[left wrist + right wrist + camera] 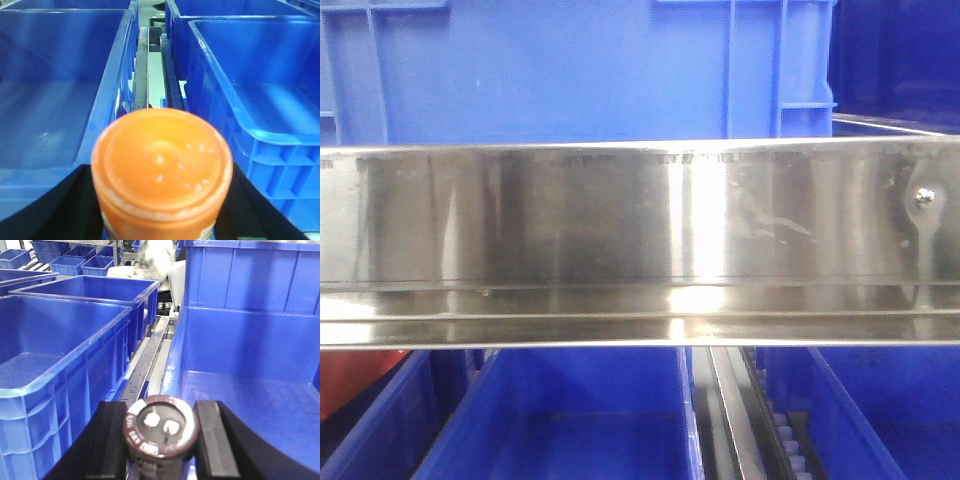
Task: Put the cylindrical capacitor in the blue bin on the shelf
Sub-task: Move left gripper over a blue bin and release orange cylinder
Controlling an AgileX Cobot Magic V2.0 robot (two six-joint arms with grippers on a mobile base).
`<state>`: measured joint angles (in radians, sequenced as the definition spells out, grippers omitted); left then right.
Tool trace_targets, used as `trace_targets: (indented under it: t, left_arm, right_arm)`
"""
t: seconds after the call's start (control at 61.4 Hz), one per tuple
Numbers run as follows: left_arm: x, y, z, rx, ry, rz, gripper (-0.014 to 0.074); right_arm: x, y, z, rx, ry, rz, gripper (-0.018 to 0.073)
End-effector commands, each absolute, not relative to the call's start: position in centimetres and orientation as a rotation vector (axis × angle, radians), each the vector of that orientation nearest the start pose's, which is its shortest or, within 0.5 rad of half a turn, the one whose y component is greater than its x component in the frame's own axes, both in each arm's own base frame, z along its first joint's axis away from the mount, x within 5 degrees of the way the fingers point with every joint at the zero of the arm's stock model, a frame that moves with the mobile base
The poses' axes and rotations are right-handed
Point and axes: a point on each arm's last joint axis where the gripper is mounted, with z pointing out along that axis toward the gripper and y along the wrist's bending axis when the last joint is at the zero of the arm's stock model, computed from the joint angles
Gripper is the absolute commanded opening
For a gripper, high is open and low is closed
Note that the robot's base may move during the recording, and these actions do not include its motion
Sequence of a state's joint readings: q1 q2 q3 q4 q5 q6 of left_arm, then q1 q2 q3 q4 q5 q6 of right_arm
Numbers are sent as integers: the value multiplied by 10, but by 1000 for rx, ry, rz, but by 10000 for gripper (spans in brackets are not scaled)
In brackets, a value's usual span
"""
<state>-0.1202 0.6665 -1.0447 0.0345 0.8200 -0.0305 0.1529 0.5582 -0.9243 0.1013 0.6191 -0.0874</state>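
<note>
In the right wrist view my right gripper [161,432] is shut on the cylindrical capacitor [160,425], a dark brown cylinder with pale markings and two silvery terminals on its end. Its black pads [114,435] press both sides. It hangs over the left edge of a large blue bin [250,395]. In the left wrist view my left gripper [161,200] is shut on an orange-capped jar [162,160], held above the gap between two blue bins [50,100]. The shelf's shiny steel front rail [640,220] fills the front view; neither gripper shows there.
A blue crate [570,70] stands on the tier above the rail and blue bins [570,420] sit below it. A metal roller track [145,365] runs between bins. More blue bins [60,355] stand left. A person in white [155,260] is at the back.
</note>
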Motion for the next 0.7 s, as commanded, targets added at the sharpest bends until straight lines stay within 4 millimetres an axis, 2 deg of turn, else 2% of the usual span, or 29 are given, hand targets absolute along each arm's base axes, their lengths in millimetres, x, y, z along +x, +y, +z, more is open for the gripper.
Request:
trace_targets:
  t: [0.0,0.684]
  left_arm:
    - [100,-11,432,95,1891,-72,-111]
    - [100,-11,432,95,1891,-72,-111]
  right_arm:
    - [84,18,423,-179,1695,150,-90]
    - [84,18,423,-179,1695,150,-90]
